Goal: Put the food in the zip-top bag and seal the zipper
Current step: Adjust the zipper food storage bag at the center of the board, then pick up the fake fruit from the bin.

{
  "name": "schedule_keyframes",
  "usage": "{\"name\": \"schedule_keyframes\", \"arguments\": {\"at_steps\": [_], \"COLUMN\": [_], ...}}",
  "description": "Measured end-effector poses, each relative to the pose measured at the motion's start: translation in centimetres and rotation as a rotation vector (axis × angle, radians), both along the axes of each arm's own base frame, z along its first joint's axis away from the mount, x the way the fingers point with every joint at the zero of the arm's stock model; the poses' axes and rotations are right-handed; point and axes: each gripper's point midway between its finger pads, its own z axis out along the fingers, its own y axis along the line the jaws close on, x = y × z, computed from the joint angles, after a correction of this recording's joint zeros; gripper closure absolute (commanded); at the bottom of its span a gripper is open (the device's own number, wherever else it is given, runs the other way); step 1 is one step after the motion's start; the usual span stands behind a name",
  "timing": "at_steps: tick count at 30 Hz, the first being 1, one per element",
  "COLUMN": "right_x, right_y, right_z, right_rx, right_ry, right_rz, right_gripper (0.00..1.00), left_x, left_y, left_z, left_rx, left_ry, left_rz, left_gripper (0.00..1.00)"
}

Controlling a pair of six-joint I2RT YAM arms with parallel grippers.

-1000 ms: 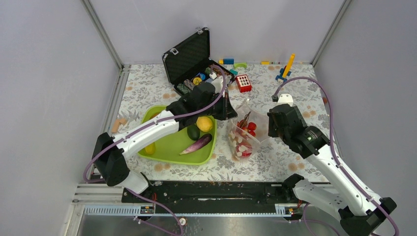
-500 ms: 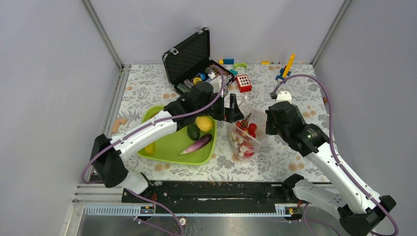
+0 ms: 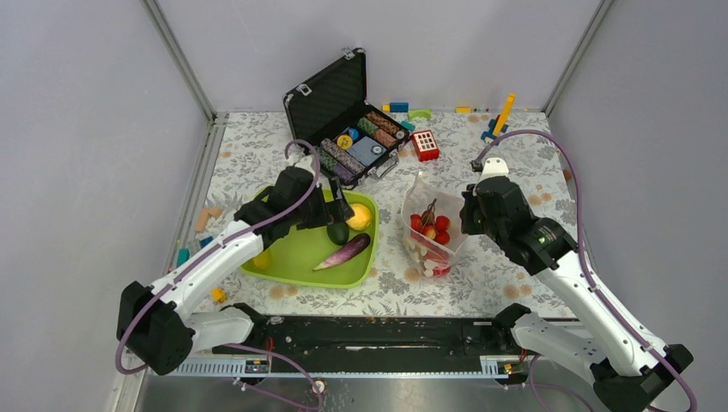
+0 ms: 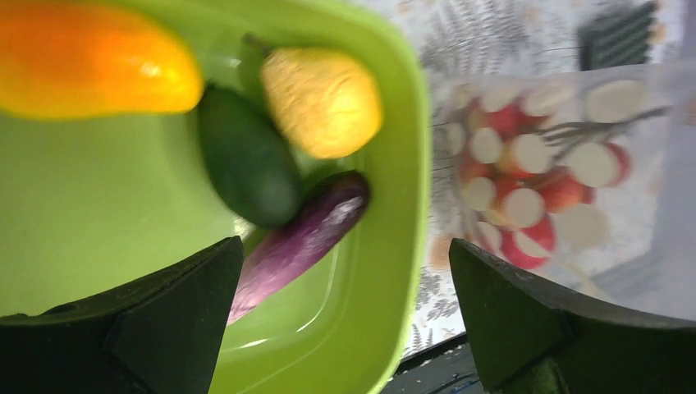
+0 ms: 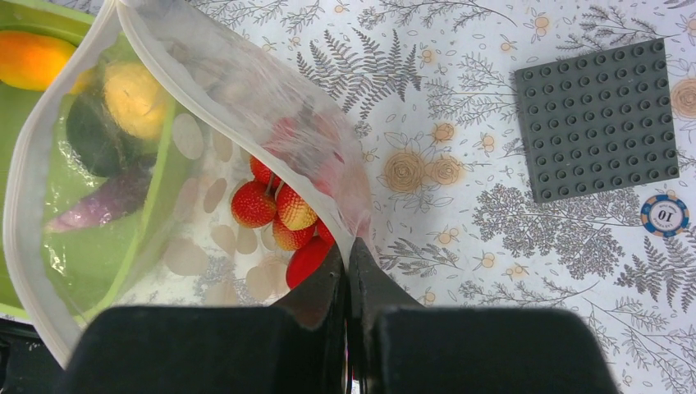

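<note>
The zip-top bag [image 3: 427, 245] stands open on the table right of the green tray, with the red berry cluster [image 3: 432, 225] inside it. My right gripper [image 3: 464, 221] is shut on the bag's right edge; in the right wrist view its jaws [image 5: 346, 256] pinch the plastic beside the berries [image 5: 275, 212]. The pale zipper [image 5: 23, 205] rims the open mouth. My left gripper [image 4: 345, 320] hangs open and empty over the tray's right side [image 3: 342, 210]. Below it lie the purple eggplant [image 4: 304, 242], dark avocado [image 4: 246, 168], yellow fruit [image 4: 324, 103] and orange fruit [image 4: 90, 61].
The lime-green tray [image 3: 292, 257] sits front left of centre. An open black case [image 3: 330, 103] of poker chips stands behind it. A red block [image 3: 425, 144] and other small blocks [image 3: 399, 107] lie at the back. A grey baseplate [image 5: 599, 119] and a loose chip [image 5: 663, 215] lie near the bag.
My left gripper opened at the bag's mouth, left the berry cluster inside and drew back left over the tray. The right gripper tightened on the bag's edge; the case is now uncovered.
</note>
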Motion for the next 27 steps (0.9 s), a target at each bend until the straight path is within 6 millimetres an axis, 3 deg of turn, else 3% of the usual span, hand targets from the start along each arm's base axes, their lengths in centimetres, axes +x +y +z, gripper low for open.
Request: {"name": "schedule_keyframes", "arguments": {"at_steps": [2, 5, 15, 18, 22, 27], "right_x": [0.0, -0.1, -0.3, -0.3, -0.2, -0.1], "right_y": [0.1, 0.2, 0.2, 0.1, 0.1, 0.2], "right_z": [0.0, 0.1, 0.0, 0.0, 0.0, -0.2], "right_rx": [0.004, 0.012, 0.017, 0.019, 0.019, 0.019], "right_ry": [-0.002, -0.004, -0.011, -0.015, -0.016, -0.018], "right_rz": [0.004, 0.01, 0.015, 0.014, 0.014, 0.013], "right_gripper": [1.0, 1.0, 1.0, 1.0, 1.0, 1.0], "left_x": [-0.3, -0.8, 2.4, 2.5, 2.6, 2.6], "left_y": [1.7, 2.5, 2.6, 2.7, 2.7, 2.7], "left_z": [-2.9, -5.3, -11.2, -12.0, -12.2, -14.0], "left_rx": [0.024, 0.034, -0.028, -0.026, -0.024, -0.003], "left_ry": [0.078, 0.15, 0.339, 0.357, 0.36, 0.398], "left_rz": [0.066, 0.104, 0.186, 0.198, 0.205, 0.211], "left_gripper": [0.01, 0.01, 0.04, 0.06, 0.16, 0.25]}}
